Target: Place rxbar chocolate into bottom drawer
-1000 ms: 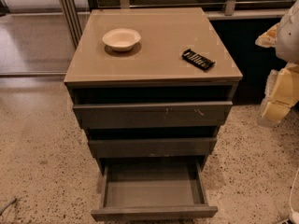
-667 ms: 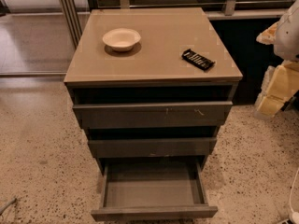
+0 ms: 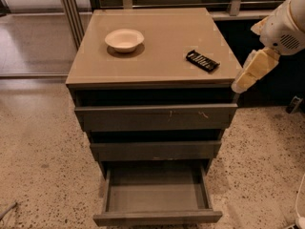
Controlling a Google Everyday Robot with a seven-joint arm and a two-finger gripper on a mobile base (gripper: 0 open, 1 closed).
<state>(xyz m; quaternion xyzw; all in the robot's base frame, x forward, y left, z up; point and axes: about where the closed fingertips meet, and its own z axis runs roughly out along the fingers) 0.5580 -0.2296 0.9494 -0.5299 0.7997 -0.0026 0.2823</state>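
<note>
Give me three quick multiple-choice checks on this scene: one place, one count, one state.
1. Where is the rxbar chocolate? A on the cabinet top; B on the floor; C inside the middle drawer.
2. How many drawer fronts show? A two; B three; C four.
3. The bottom drawer is: A shut; B open, nothing inside; C open, bar inside.
Answers: 1 A, it lies right of the white bowl, while the gripper hangs off the cabinet's right side. 2 B, three stacked fronts. 3 B, its bare grey floor shows.
</note>
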